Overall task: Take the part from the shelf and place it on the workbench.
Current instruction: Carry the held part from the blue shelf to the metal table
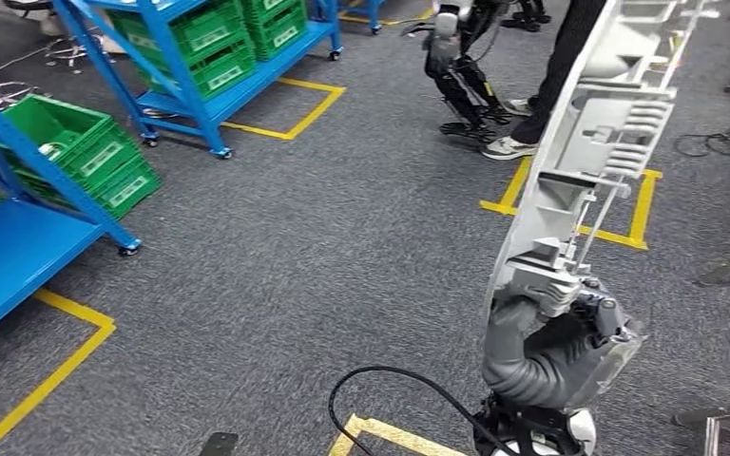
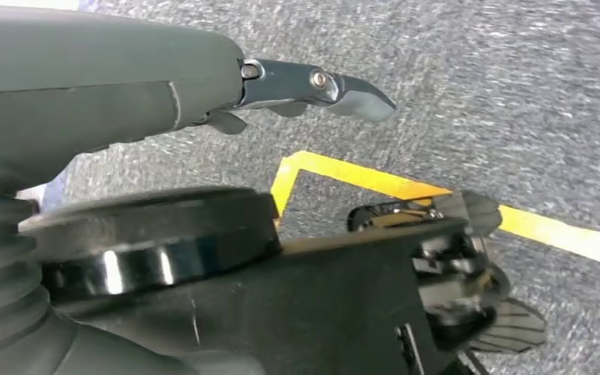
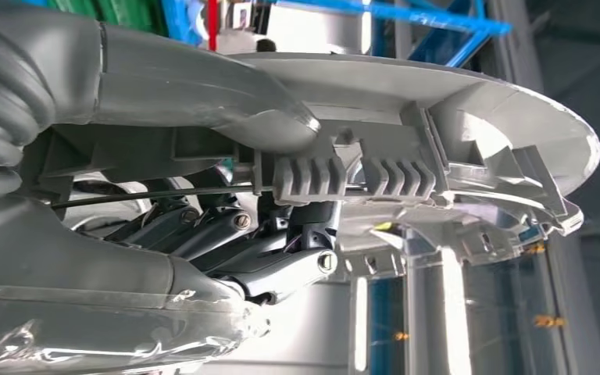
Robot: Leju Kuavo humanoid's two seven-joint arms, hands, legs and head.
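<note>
The part [image 1: 589, 142] is a long pale grey plastic moulding with ribs and clips. It stands nearly upright in the head view, right of centre. My right hand [image 1: 561, 342] grips its lower end from below, thumb wrapped over the edge. In the right wrist view the part [image 3: 453, 109] runs across the frame, with the thumb on one face and the dark fingers [image 3: 281, 266] curled against the ribbed side. My left hand [image 2: 125, 94] hangs over the carpet with a dark finger [image 2: 312, 86] stretched out and nothing in it.
A blue shelf [image 1: 19, 237] with green crates [image 1: 86, 152] stands at the left, and another blue rack [image 1: 200, 57] further back. A person's legs [image 1: 551, 76] and another robot's legs [image 1: 461, 76] stand ahead. Yellow floor tape [image 1: 627, 228] and a black cable [image 1: 390, 380] lie on the carpet.
</note>
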